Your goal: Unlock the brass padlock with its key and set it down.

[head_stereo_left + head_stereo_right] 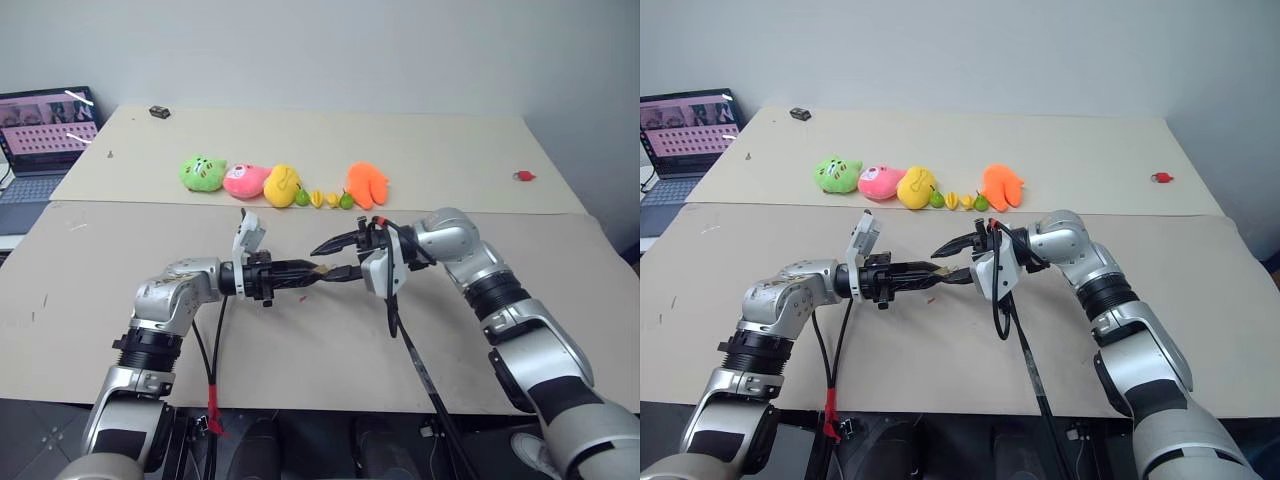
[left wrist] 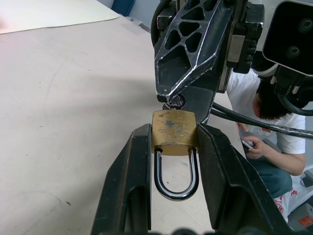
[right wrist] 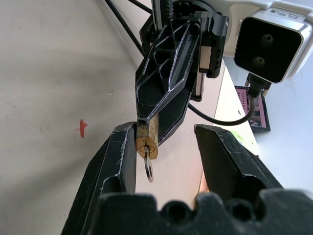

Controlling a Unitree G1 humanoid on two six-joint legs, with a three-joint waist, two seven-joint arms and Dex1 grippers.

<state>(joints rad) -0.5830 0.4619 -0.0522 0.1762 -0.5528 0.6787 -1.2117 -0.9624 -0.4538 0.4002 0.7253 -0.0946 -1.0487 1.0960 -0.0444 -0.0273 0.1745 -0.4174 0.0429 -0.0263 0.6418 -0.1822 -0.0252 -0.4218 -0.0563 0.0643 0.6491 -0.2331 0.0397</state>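
The brass padlock (image 2: 173, 129) is held above the table, and my left gripper (image 2: 174, 132) is shut on its body with the silver shackle (image 2: 176, 183) pointing back toward the wrist. The key (image 3: 148, 170) sticks out of the padlock's keyhole (image 3: 146, 147). My right gripper (image 3: 166, 132) faces the left one from the right and stands open. Its fingers straddle the padlock's key end, with one fingertip (image 3: 124, 142) close beside the lock and nothing pinched. In the left eye view the two grippers meet at mid-table around the padlock (image 1: 320, 269).
A row of plush toys (image 1: 270, 182) and small toy fruits (image 1: 325, 199) lies on the far table. A laptop (image 1: 40, 150) sits at far left, and a small red object (image 1: 524, 176) at far right. A seated person (image 2: 266, 122) appears beyond the table edge.
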